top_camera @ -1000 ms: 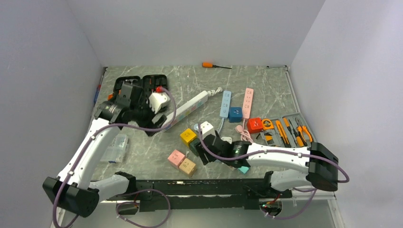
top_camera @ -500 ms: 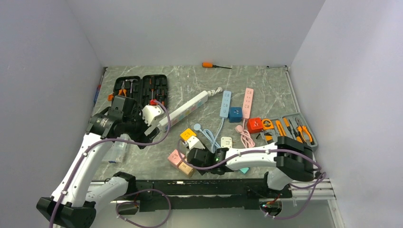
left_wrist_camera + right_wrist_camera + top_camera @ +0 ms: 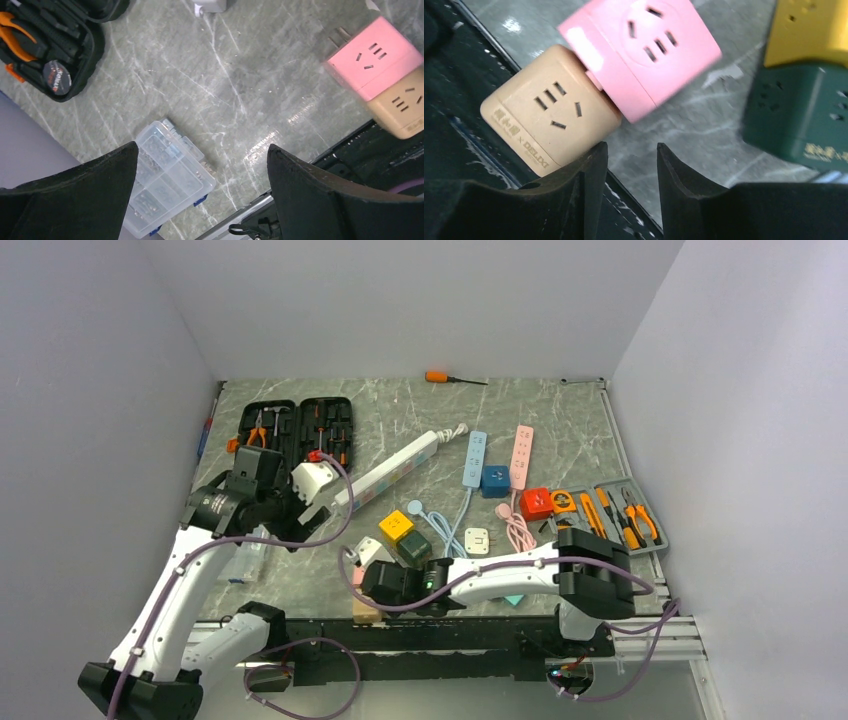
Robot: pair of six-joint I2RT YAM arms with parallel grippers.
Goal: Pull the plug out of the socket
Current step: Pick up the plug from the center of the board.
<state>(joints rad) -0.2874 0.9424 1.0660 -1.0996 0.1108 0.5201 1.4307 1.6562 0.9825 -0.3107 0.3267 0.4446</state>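
Right now your right gripper (image 3: pixel 629 152) hangs just above the pink cube socket (image 3: pixel 649 55) and the tan cube socket (image 3: pixel 549 110). The two lie pressed together at the near edge of the table (image 3: pixel 240 75). Its fingers stand a narrow gap apart and grip nothing. Your left gripper (image 3: pixel 202 150) is spread wide and empty above the marble, near a clear parts box (image 3: pixel 167 177).
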